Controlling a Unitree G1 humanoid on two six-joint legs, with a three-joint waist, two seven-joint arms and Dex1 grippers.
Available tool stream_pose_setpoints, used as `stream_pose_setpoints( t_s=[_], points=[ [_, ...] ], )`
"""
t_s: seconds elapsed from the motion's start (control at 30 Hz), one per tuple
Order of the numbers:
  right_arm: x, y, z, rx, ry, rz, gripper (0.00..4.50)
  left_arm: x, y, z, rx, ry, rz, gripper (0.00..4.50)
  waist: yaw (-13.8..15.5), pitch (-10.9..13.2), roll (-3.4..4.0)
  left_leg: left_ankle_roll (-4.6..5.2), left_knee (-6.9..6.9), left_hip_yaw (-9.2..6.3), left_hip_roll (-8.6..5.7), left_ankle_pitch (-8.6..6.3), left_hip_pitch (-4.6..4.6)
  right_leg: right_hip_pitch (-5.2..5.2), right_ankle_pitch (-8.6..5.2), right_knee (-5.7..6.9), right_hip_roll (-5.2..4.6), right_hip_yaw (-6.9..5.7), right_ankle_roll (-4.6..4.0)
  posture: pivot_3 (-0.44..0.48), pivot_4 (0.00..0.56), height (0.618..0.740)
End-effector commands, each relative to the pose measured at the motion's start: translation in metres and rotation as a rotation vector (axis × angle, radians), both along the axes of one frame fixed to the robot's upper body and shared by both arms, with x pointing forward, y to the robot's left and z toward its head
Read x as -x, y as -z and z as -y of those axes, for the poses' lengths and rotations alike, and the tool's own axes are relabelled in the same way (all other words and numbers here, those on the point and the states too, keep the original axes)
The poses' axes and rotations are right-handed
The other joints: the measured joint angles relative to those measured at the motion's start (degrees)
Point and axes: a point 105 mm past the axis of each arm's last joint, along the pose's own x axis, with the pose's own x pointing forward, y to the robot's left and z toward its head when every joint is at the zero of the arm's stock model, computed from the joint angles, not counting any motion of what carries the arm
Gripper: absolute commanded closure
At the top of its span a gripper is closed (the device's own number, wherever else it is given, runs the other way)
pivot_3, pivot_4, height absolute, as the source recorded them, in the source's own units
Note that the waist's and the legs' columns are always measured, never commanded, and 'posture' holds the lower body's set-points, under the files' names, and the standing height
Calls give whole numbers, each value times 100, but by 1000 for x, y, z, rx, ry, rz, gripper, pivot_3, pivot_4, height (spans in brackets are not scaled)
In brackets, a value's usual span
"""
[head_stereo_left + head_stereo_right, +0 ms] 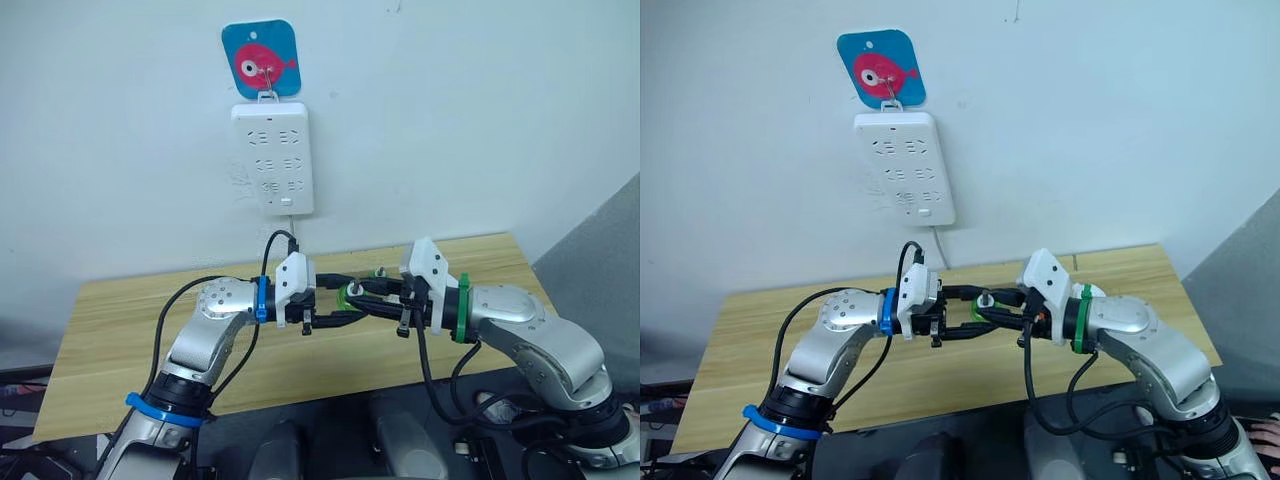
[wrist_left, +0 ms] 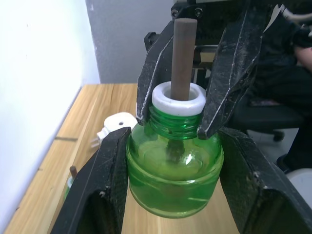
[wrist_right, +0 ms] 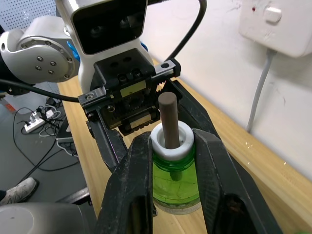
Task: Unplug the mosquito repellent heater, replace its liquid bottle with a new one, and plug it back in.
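While both grippers pinch one bottle [image 2: 174, 175], one heater [image 2: 117, 123] apparently lies.

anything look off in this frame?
One oddity: both grippers clamp the same green bottle over the table, left gripper on its body, right gripper at the neck. The heater lies unplugged on the wood. No spill visible.

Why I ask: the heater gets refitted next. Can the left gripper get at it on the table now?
Probably not yet: the left gripper is shut on the green bottle, the right gripper on its neck. The heater lies uncovered on the table, so letting go should free the way.
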Motion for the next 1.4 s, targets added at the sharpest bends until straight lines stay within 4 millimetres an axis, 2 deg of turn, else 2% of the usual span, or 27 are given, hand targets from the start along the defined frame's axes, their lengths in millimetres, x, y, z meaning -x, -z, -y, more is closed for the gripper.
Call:
stream_pose_setpoints(
  t_s=[0.03, 0.17, 0.3, 0.37, 0.43, 0.6, 0.83, 1.1, 1.27, 1.4],
  points=[
    [-1, -17, 7, -35, 10, 56, 3700, -4, -15, -4, 27, 20, 72, 1278, -1, -28, -9, 0, 0, 0, 0, 0, 0, 0, 0, 0, 0, 0, 0, -205, 123, 740],
    [-8, -30, 21, -103, 84, 45, 3700, -10, -12, -8, -14, 28, 79, 42, -4, -101, -12, 0, 0, 4, -2, 0, 2, 0, 0, 0, 0, -1, 0, -207, 117, 740],
    [-17, -53, 39, -297, 194, -37, 3700, -12, -21, -9, 42, -12, -101, 0, -24, -133, -13, 1, 1, 6, -1, 0, 5, 2, 0, 6, 2, 2, 0, -209, 105, 740],
    [-17, -60, 43, -374, 215, -84, 3700, -16, -30, -8, 133, -71, -261, 0, -29, -149, -14, 1, 4, 4, -1, 0, 3, 2, 1, 8, 1, 4, 0, -211, 101, 740],
    [-18, -70, 48, -500, 243, -147, 3700, -14, -41, -6, 230, -77, -451, 0, -37, -176, -18, 1, 4, -3, 0, 0, 0, 2, 1, 9, 0, 2, 0, -210, 94, 740],
    [-21, -83, 56, -717, 294, -277, 3700, -6, -59, -5, 359, -49, -683, 0, -78, -270, -3, 1, 3, -11, 1, 0, -4, 1, 1, 11, 1, -3, 0, -208, 84, 740],
    [-18, -88, 54, -867, 287, -439, 3700, -9, -83, -3, 544, -36, -799, 0, -89, -364, 0, 0, 10, 3, -1, 1, 3, 5, 0, 11, 10, 11, 2, -195, 79, 740],
    [-14, -92, 42, -928, 263, -538, 3700, -7, -92, 12, 594, 1, -834, 0, -131, -426, 16, 1, 9, 22, -3, 1, 10, 9, -4, 10, 30, 16, 9, -195, 79, 740],
    [-12, -91, 41, -943, 249, -563, 3700, -12, -103, 11, 682, 22, -896, 0, -128, -431, 17, 1, 8, 25, -3, 1, 9, 9, -14, 9, 33, 18, 25, -197, 77, 740],
    [-11, -89, 42, -949, 248, -570, 3700, -10, -102, 12, 683, 19, -919, 0, -128, -437, 19, 1, 8, 23, -2, 1, 10, 8, -14, 9, 33, 21, 25, -195, 76, 740]
  ],
)
